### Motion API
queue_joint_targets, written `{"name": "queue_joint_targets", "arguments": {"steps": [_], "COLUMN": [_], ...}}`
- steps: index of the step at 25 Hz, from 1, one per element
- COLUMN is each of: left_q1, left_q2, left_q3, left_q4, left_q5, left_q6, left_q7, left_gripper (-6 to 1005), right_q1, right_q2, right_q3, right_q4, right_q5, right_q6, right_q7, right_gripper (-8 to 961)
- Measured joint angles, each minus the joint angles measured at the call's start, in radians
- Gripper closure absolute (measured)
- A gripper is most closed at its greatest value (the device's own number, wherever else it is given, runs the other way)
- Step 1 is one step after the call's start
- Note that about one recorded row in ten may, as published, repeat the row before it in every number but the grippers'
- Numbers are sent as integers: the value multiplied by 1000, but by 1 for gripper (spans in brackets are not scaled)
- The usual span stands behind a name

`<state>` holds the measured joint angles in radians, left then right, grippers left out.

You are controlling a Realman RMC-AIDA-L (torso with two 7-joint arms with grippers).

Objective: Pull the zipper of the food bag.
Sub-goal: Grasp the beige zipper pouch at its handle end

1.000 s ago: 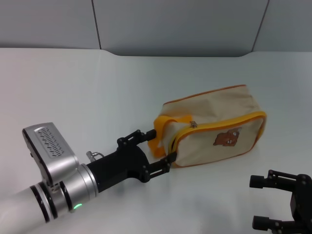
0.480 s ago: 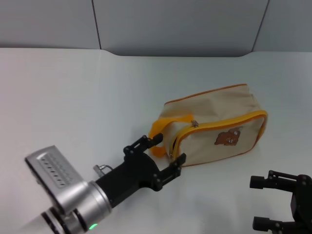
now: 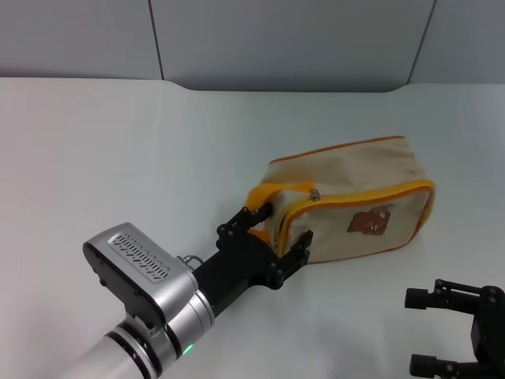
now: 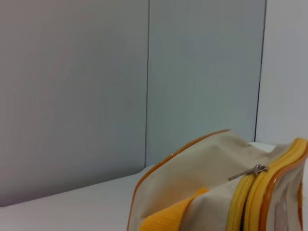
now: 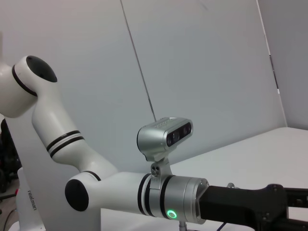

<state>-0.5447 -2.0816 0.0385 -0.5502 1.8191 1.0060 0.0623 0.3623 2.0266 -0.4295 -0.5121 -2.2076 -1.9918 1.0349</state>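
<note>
The food bag (image 3: 347,189) is a boxy beige pouch with orange-yellow piping and a brown bear picture, lying right of centre on the white table. Its zipper (image 3: 314,194), a small silvery pull tab, sits at the bag's left end at the right end of the orange strap (image 3: 260,195). My left gripper (image 3: 284,223) is open, its two black fingers standing either side of the bag's left end, below the pull tab. The left wrist view shows the bag (image 4: 192,183) and the zipper (image 4: 248,172) close up. My right gripper (image 3: 414,332) is open and parked at the lower right.
The white table (image 3: 158,142) runs back to a grey wall (image 3: 276,39). The right wrist view shows only my left arm (image 5: 144,192) with its wrist camera against that wall.
My left arm has swung right and forward, bringing its open fingers further along the bag's left end. The bag has shifted slightly to the right. The right gripper has not moved.
</note>
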Motion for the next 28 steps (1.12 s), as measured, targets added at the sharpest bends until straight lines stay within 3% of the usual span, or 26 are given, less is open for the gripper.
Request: {"name": "queue_joint_targets", "arguments": {"steps": [9, 15, 22, 28], "left_q1": [1, -4, -4, 25], "left_q2": [0, 0, 0, 0], "left_q3": [-43, -54, -58, -60], "left_q4": [3, 7, 17, 59], "left_q5": [101, 129, 150, 233], "left_q6": [-10, -30, -18, 100], "left_q7": [-10, -23, -24, -46], "left_gripper": [271, 445, 748, 796], "right_q1": [-1, 2, 6, 4], "right_q2": [1, 1, 2, 4], "right_q3": [0, 0, 0, 0], "right_q4": [0, 0, 0, 0], "right_q5": [0, 0, 0, 0], "right_q6": [5, 5, 5, 2], "right_q7": [0, 0, 2, 2], "right_gripper": [125, 125, 125, 125]}}
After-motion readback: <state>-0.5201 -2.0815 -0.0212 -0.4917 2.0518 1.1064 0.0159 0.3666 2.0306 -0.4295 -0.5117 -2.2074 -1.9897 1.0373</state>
